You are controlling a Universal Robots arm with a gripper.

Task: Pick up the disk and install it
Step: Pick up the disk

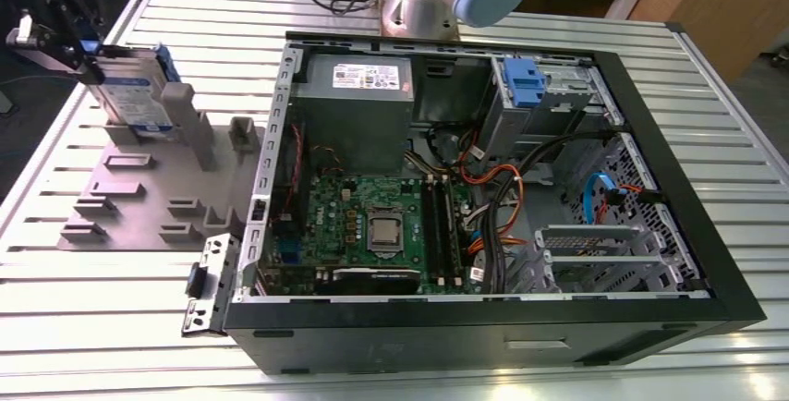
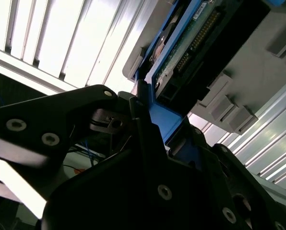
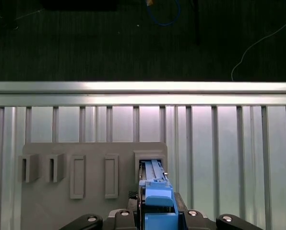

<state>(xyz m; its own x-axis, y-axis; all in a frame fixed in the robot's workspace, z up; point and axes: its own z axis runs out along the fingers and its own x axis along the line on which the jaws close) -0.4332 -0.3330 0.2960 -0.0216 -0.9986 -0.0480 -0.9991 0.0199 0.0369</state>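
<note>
bench (image 1: 727,142): slatted metal top carries everything. We see no hazard from it.
computer case (image 1: 493,338): lies open, well apart from the disk. We'd worry about a clipped rim if the disk were carried low over the wall.
fixture (image 1: 136,198): grey slotted holder on the exterior view's left. The disk stands in its end slot. A pull off the slot's axis could jam the carrier or drag the fixture along.
drive cage (image 1: 561,96): far corner of the case, with a blue latch (image 1: 523,82) on it. Entry looks tight, so a tilted disk would likely bind.
cables (image 1: 493,179): orange and blue leads loop just beside the cage. They could snag the carrier.
disk (image 1: 129,96): upright and leaning a bit, lower end in the slot, not yet installed. Its circuit board (image 2: 186,48) is bare, and a knock there is the costly failure.
claw (image 1: 77,50): pinching the blue carrier at the disk's upper end, seen in both wrist views. It grips plastic at one end only, so we judge the disk may pivot or slip under load.
</note>
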